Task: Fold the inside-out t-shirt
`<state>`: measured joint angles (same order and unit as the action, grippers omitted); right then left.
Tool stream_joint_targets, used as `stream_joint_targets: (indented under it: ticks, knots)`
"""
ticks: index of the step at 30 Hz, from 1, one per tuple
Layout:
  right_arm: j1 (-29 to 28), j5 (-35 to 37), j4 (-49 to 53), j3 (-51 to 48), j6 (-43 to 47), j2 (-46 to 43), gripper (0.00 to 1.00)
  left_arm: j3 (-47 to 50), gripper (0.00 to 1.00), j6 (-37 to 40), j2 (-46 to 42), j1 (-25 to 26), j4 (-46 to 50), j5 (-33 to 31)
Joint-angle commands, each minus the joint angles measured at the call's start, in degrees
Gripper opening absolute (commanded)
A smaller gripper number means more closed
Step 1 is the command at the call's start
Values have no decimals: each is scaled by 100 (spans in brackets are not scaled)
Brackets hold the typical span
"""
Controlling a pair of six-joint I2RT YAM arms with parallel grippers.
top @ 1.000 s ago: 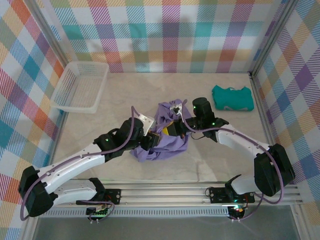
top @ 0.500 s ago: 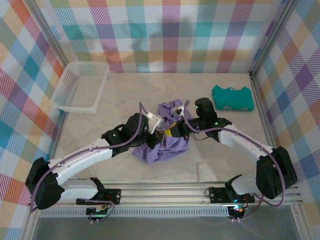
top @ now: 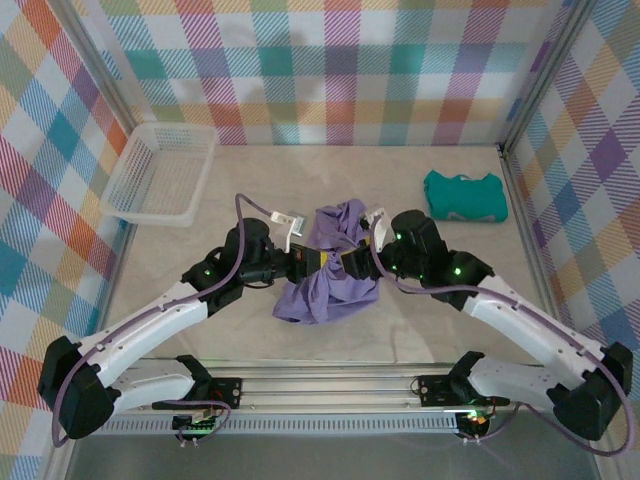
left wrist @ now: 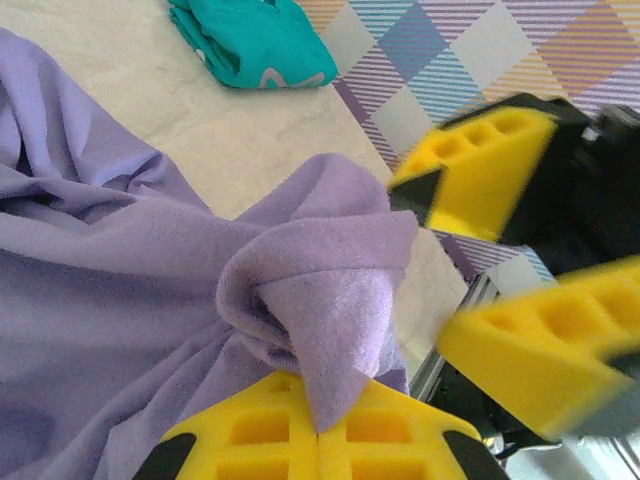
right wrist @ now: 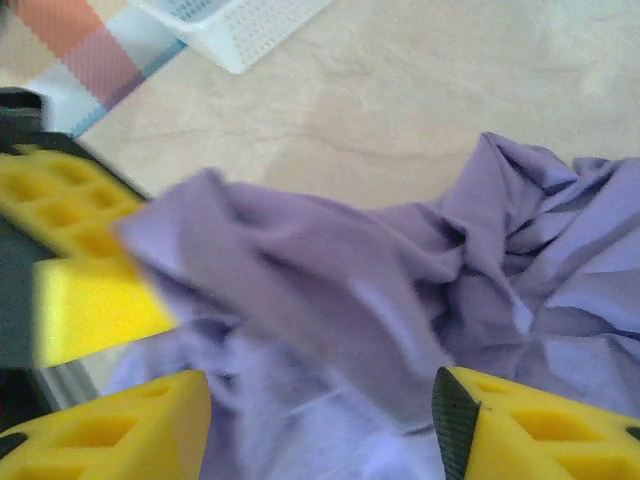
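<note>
The inside-out t-shirt (top: 335, 290) is a lavender crumpled heap in the middle of the table. My left gripper (top: 318, 262) reaches into it from the left. In the left wrist view this gripper (left wrist: 320, 432) is shut on a bunched fold of the t-shirt (left wrist: 310, 290), which stands up from between its yellow fingers. My right gripper (top: 352, 262) comes in from the right and faces the left one closely. In the right wrist view it (right wrist: 320, 425) is open, its fingers (right wrist: 530, 430) straddling loose, blurred t-shirt cloth (right wrist: 540, 250) without pinching it.
A folded teal garment (top: 463, 195) lies at the back right, also seen as teal cloth (left wrist: 255, 45) in the left wrist view. A white mesh basket (top: 160, 175) stands at the back left. Plaid walls enclose the table; a metal rail runs along the near edge.
My left gripper has closed on a fold of the t-shirt. My right gripper has opened and let go of the cloth, and has moved a little up and to the right.
</note>
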<state>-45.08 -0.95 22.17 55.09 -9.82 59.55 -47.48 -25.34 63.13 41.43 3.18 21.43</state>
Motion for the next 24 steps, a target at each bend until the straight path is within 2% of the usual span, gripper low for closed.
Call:
stream_joint_targets:
  ticks: [1,5,9,10,12,15,16,19,21,24]
  knots:
    - [-235,381,-29,-272,-229,-45,63,113,0,-274,-151,-54,-237,28]
    - [-258,224,-345,-458,-386,133,60,168,0,-260,-213,-53,-225,-42]
    - [-247,150,-620,-391,-361,481,53,210,0,-207,-316,-54,-178,-52]
    - [-239,146,-655,-336,-345,573,48,233,0,-184,-357,-52,-162,-66]
    - [-148,24,-763,-321,-352,587,29,259,0,-138,-427,-52,-64,-193]
    - [391,-903,-1225,-634,-528,194,6,308,0,-67,-555,-62,201,-613]
    - [629,-1515,-1587,-835,-615,22,1,303,0,-71,-586,-74,331,-861]
    - [1088,-3146,-2799,-1347,-880,-243,0,231,0,-102,-532,-121,763,-1495]
    - [1198,-3800,-3406,-1501,-1078,-205,0,175,0,13,-436,-127,895,-1535]
    - [1247,-4260,-3865,-1582,-1188,-57,0,147,9,180,-363,-131,866,-1268]
